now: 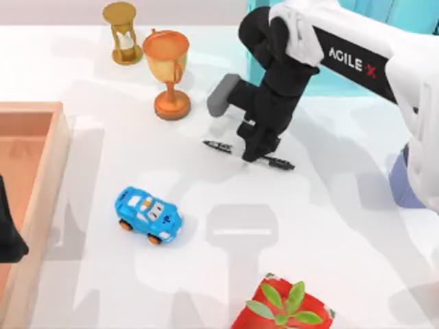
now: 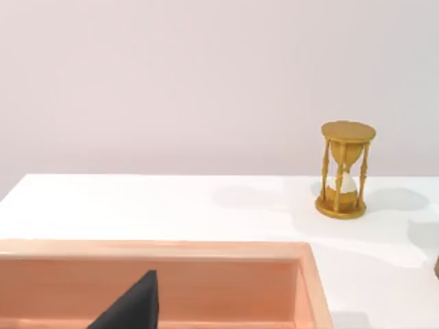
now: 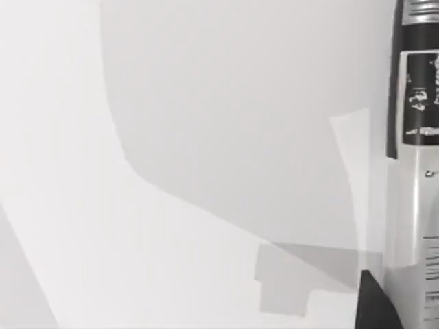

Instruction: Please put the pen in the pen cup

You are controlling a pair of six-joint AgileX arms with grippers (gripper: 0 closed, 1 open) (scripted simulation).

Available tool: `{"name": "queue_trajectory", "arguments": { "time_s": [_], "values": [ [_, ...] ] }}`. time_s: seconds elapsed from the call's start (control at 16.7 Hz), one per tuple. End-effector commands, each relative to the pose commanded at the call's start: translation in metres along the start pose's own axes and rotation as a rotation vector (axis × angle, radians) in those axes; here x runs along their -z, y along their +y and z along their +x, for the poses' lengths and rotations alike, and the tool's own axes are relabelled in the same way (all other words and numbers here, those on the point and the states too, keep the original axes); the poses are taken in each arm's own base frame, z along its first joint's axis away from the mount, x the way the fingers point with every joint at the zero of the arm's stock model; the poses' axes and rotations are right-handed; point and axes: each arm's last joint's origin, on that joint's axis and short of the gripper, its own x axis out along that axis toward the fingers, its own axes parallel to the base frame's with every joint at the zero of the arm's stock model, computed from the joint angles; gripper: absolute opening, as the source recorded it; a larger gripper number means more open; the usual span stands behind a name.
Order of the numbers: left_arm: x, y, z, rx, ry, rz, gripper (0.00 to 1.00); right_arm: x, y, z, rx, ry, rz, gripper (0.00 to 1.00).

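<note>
The pen (image 1: 219, 147) is a slim black marker lying flat near the table's middle, its point toward the left. My right gripper (image 1: 255, 152) reaches down from the upper right and sits right over the pen's mid-barrel, hiding that part. In the right wrist view the pen's barrel (image 3: 418, 103) with its black label runs very close along one edge. The pen cup (image 1: 403, 179) is a periwinkle-blue shape at the table's right edge, mostly hidden behind my right arm. My left gripper (image 1: 8, 236) is parked at the far left over a wooden tray.
A wooden tray (image 1: 48, 171) fills the left side. A gold-orange trophy (image 1: 168, 68) and an hourglass (image 1: 123, 33) stand at the back left. A blue toy car (image 1: 147, 216) sits left of centre, and a red potted plant (image 1: 285, 308) at the front edge.
</note>
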Motion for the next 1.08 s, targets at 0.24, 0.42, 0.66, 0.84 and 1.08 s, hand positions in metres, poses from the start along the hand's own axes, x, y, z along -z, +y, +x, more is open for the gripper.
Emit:
{"name": "queue_trajectory", "arguments": {
  "time_s": [0.24,0.42,0.66,0.84,1.08],
  "values": [
    [0.0,0.0,0.0,0.0,0.0,0.0,1.0,0.0,0.0,0.0,0.0,0.0,0.0,0.0],
    [0.0,0.0,0.0,0.0,0.0,0.0,1.0,-0.001,-0.002,-0.032,0.067,-0.044,-0.017,0.0],
    [0.0,0.0,0.0,0.0,0.0,0.0,1.0,0.001,0.016,-0.041,0.056,-0.014,-0.005,0.0],
    [0.0,0.0,0.0,0.0,0.0,0.0,1.0,0.003,0.058,-0.071,0.054,-0.002,-0.009,0.0],
    [0.0,0.0,0.0,0.0,0.0,0.0,1.0,0.016,0.127,-0.124,0.069,-0.033,-0.035,0.0]
  ]
}}
